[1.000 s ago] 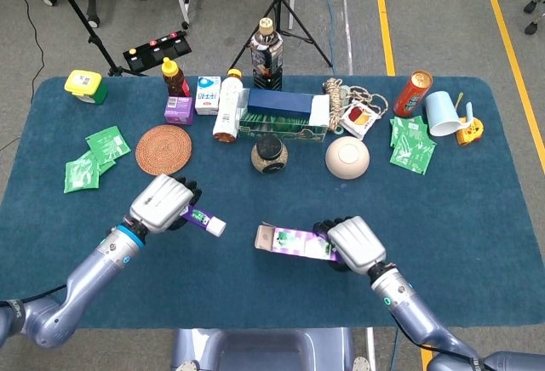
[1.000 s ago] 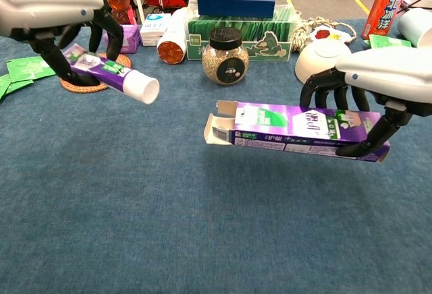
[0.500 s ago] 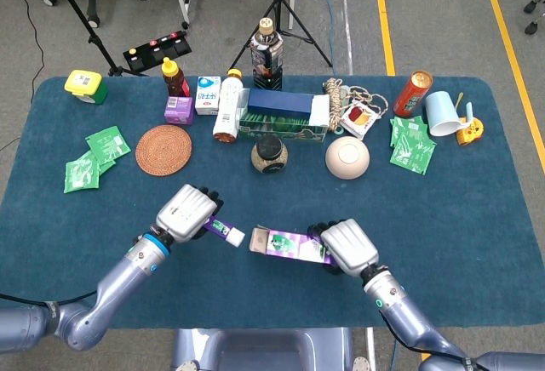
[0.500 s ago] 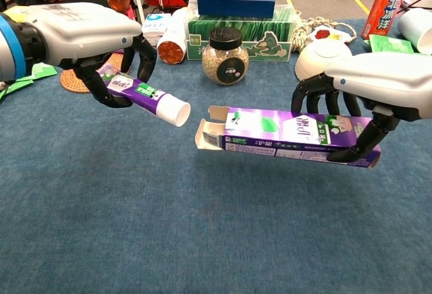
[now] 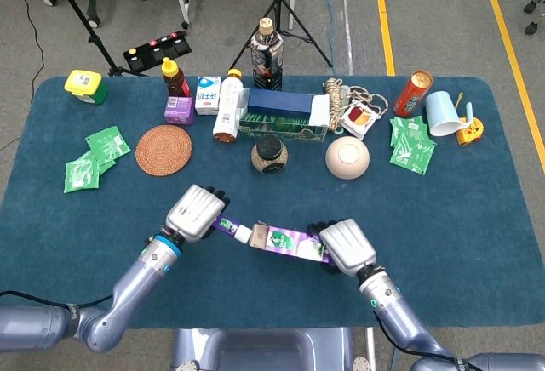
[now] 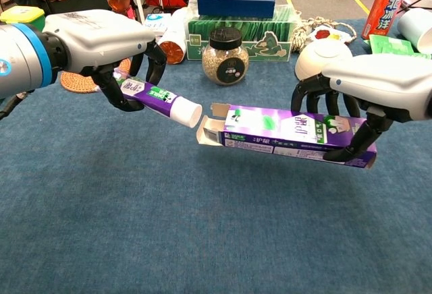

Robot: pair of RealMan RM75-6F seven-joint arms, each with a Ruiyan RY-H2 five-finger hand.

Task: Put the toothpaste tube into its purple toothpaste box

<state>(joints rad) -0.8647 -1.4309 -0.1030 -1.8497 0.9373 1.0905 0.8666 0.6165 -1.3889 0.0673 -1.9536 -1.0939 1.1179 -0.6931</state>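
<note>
From the head view, low in the middle of the frame, my left hand point(image 5: 195, 211) was wrapped around the toothpaste tube point(image 5: 232, 230), its white cap pointing right and down toward the open mouth of the purple toothpaste box point(image 5: 285, 241). My right hand point(image 5: 345, 246) gripped the far end of that box, holding it above the blue bench point(image 5: 477, 209). Cap and mouth looked to be touching or just beside each other; I could not tell from above whether the cap had entered.

From the chest view, the left hand point(image 6: 111, 38) sat at upper left with its fingers closed over the tube point(image 6: 152, 95), which tilted down to the right. The cap was at the box flaps, not clearly inside. The right hand point(image 6: 358, 88) clasped the box point(image 6: 290, 129) from above at centre right, the box sloping slightly down to the right.

I judged the risk to be the flaps: the cap could catch a loose flap and fold it inward, blocking the mouth. The tube's tilt did not match the box's axis, so pushing might wedge the cap against the inner wall or crush the thin card. My grip on the box's far end gave little resistance, so the box might slide through my fingers or pivot away.
</note>
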